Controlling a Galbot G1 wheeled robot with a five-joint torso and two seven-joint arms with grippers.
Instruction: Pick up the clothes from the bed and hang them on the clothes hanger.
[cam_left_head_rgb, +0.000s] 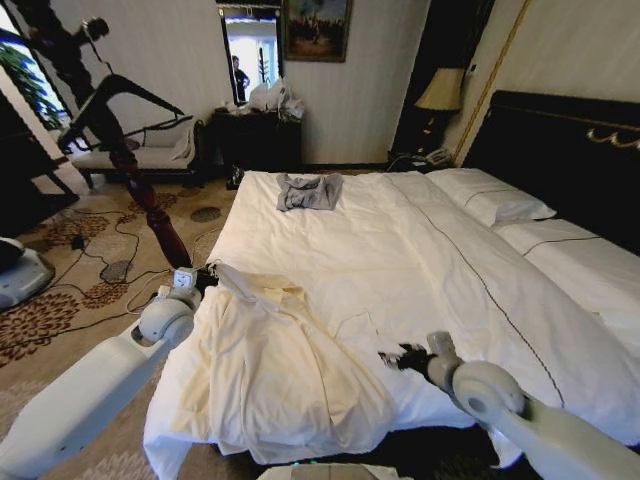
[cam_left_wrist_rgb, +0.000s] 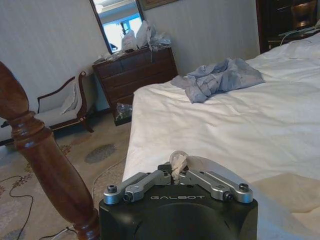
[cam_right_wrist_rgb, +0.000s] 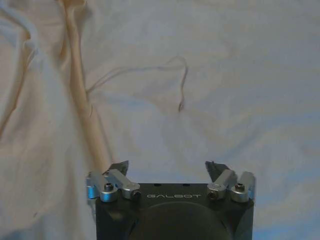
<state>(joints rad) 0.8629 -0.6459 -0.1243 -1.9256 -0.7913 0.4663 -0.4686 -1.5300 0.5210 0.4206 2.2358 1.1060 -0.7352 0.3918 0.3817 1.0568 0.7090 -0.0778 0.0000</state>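
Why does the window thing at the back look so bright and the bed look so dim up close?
Head view: daylight glares in the mirror against the dark dresser, beyond the left gripper. Left wrist view: the mirror glows blue-white. Right wrist view: the cream shirt and bed lie dim, flat and bluish before the open right gripper.

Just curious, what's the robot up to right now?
Left gripper shut on cream shirt at bed corner. Right gripper open over sheet. Wooden post beside left arm.

Left gripper (cam_left_wrist_rgb: 177, 167): fingertips closed on a pale scrap too small to identify. Right gripper (cam_right_wrist_rgb: 170, 172): fingertips in view above its housing. Shirt (cam_left_head_rgb: 270, 370): lower hem falls past the bed (cam_left_head_rgb: 400, 250) edge. Coat stand (cam_left_wrist_rgb: 42, 165): top cropped.
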